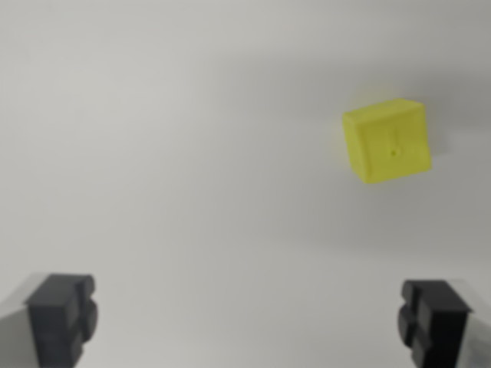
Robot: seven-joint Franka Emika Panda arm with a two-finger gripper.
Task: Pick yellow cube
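- The yellow cube [387,141] is a bright, even lemon colour, with soft, slightly blurred edges in this shot.
- It sits turned at an angle, so its sides run skew to the frame rather than square with it; one broad face looks at the camera, and narrow strips of two other faces show along its upper and left edges.
- A small dark dot marks the middle of the broad face, with a faint short line just above it.
- It rests on a plain pale grey-white surface [192,153], and a faint soft shadow lies around it.
- The gripper [247,326] stands wide: its two dark fingertips [61,316] show at the bottom corners of the picture, one at the wrist view's left and the other at the wrist view's right, with a broad stretch of bare surface between them.
- Nothing is held between the fingertips, and neither touches anything that can be seen.
- The cube lies well ahead of the claw, up the frame from the fingertips and off centre towards the finger on the wrist view's right, clear of both.
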